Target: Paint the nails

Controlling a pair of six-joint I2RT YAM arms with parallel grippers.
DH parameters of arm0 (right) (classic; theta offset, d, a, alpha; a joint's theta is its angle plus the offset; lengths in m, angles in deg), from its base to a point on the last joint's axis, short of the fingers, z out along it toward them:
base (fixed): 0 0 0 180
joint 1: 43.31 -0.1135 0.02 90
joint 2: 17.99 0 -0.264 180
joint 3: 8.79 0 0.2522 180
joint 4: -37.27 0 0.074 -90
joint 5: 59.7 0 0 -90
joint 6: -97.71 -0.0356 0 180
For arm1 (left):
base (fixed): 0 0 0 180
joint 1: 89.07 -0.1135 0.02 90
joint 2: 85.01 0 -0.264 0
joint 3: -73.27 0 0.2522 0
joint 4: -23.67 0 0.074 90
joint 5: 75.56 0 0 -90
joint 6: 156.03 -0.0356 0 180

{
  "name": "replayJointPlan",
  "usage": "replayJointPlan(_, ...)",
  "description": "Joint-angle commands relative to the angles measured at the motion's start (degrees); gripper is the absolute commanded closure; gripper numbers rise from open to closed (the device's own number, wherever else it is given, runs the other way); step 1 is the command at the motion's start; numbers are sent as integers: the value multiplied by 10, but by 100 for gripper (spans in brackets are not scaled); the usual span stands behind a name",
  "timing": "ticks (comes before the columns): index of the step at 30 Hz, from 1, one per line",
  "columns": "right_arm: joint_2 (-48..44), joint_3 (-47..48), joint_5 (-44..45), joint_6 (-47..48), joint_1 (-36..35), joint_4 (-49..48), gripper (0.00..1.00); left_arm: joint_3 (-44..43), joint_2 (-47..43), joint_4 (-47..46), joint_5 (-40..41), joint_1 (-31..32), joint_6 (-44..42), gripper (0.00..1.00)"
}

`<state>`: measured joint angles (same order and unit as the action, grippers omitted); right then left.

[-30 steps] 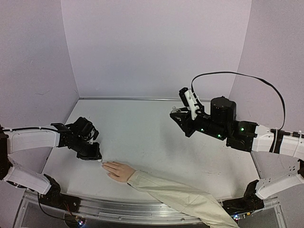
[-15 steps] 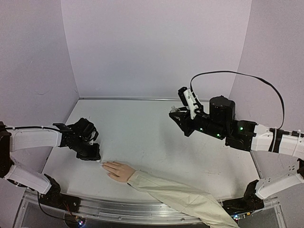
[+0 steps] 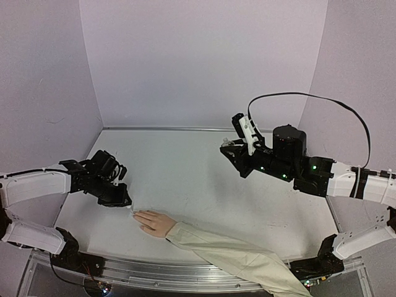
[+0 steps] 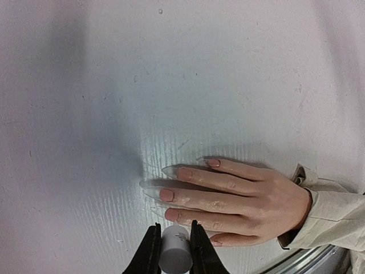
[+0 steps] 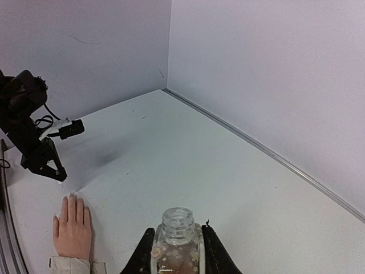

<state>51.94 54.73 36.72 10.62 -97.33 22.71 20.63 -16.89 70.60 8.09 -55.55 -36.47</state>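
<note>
While the left pincer (image 3: 124, 202) hangs low over the table (image 3: 185, 167), it is closed narrow on a small white cap (image 4: 175, 255). In the left wrist view, the cap stands between the two black fingers (image 4: 150, 251). Its end is just beside the lower fingers of the mannequin hand (image 4: 245, 200). Whether a brush comes out under the cap I cannot tell; it is perhaps hidden by the cap itself.

The mannequin hand lies flat, palm down, near the front edge of the table, left of centre. Its fingers point to the left side in the top view. The beige sleeve (image 3: 229, 257) runs from the wrist to the lower right and goes over the table edge.

The nails (image 4: 166, 195) are at the fingertips, close to the left pincer. In the wrist view approx. three of them look salmon-pink. Pale, glassy tips seem to reach a bit past them.

The right pincer (image 3: 230, 146) is up in the air over the right-back part of the table, well apart from the hand. It grips a clear glass bottle (image 5: 175, 220) w/ no cap on the neck. The bottle is upright in the right wrist view, w/ pinkish-brown content in the lower part. A black cable (image 3: 309, 96) arcs over the right arm.
</note>
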Motion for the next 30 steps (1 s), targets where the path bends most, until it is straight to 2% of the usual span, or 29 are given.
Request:
replayJointPlan(1,-9,20,-6,-9,0,-38,100,-12,-2,2,-39,-2,-6,100)
replayJointPlan(14,-15,22,-4,-8,0,-39,100,-6,41,-26,-20,-2,-9,100)
replayJointPlan(30,-1,28,-4,-5,0,-39,100,-6,46,-35,0,-2,-6,100)
